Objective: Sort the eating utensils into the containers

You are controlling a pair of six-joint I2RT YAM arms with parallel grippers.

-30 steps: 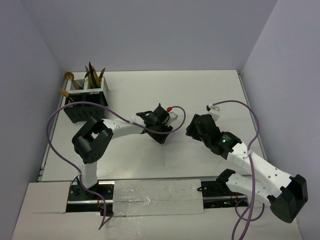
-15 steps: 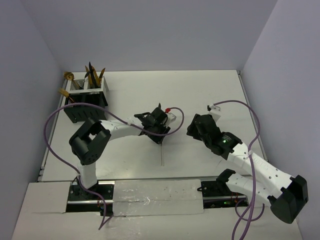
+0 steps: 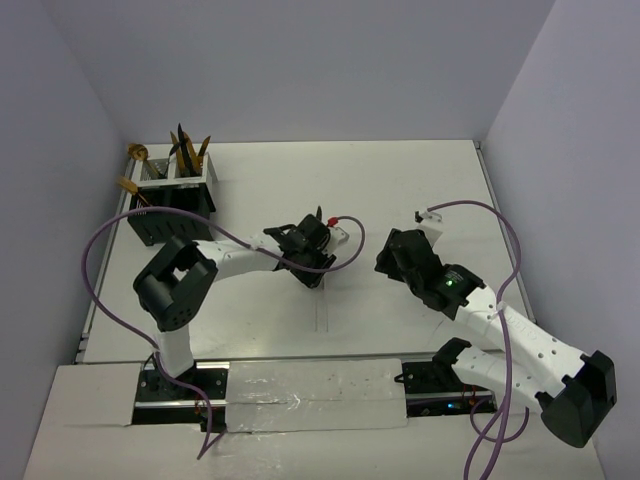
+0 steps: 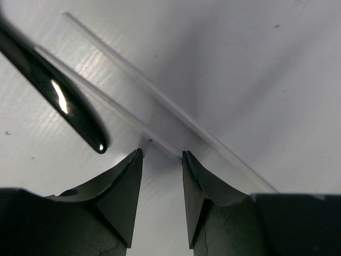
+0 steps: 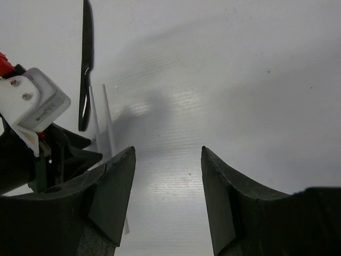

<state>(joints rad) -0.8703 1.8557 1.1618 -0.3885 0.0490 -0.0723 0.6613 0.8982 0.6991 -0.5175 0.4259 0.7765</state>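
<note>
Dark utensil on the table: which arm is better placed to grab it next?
Left, probably. The left gripper sits low just beside the dark utensil; the right gripper hovers farther off.

From overhead, the left jaws are hidden under their own wrist. The dark utensil [image 4: 58,93] runs off the left wrist picture's upper-left corner — only one rounded end shows. The white stick [image 4: 176,109] passes behind a finger [image 4: 229,213]. Cutlery [image 3: 187,150] standing in the caddy [image 3: 165,225] is too small to tell fork from spoon.
</note>
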